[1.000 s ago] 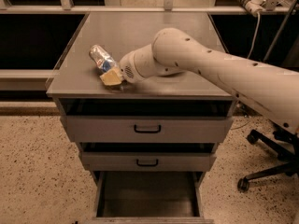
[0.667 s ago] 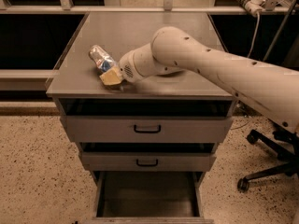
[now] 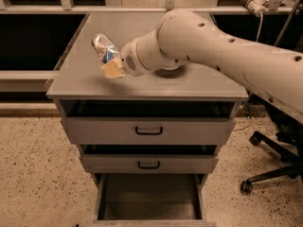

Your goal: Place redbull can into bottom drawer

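The redbull can (image 3: pixel 104 48) is a slim shiny silver can with blue markings, tilted over the left part of the grey cabinet top (image 3: pixel 189 86). My gripper (image 3: pixel 113 66) is at the end of the pale arm that reaches in from the right. It is shut on the can's lower end, and one tan finger pad (image 3: pixel 112 70) shows below the can. The bottom drawer (image 3: pixel 149 200) is pulled open at the foot of the cabinet, directly below, and its plain grey inside shows nothing in it.
Two shallower drawers with black handles (image 3: pixel 148 130) sit between the top and the bottom drawer, each slightly ajar. An office chair base (image 3: pixel 267 171) stands on the speckled floor at right. Dark shelving and a rail run behind the cabinet.
My gripper and the can have risen slightly above the cabinet top. The drawers have not moved.
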`<state>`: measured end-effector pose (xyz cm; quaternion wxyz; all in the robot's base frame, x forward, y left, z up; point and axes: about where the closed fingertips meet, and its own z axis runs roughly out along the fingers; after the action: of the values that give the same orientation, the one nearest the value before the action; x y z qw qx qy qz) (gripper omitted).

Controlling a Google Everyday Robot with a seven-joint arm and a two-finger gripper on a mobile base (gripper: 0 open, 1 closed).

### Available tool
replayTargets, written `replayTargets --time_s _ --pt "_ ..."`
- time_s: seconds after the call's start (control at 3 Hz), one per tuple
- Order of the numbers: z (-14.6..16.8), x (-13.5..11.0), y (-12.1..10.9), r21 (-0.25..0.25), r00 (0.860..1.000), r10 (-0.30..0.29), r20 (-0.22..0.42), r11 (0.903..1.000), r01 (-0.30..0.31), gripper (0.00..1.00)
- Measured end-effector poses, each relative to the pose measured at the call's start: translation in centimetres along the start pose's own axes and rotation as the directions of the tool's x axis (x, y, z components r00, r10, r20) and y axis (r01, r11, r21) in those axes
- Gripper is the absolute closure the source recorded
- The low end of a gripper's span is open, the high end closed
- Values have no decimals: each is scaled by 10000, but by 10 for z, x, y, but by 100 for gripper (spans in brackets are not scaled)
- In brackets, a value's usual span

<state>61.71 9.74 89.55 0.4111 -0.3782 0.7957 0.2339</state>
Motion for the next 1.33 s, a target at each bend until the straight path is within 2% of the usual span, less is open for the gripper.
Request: replayTargets --time_s 0.33,0.67,1.0,1.33 --pt "0 0 0 0 10000 -2 4 10000 2 100" --pt "2 -2 8 -630 9986 -468 -234 9970 452 100" --pt "-36 3 25 -740 9976 -578 -388 9958 548 100" --pt "-92 31 50 -14 9961 -220 -856 9998 219 100"
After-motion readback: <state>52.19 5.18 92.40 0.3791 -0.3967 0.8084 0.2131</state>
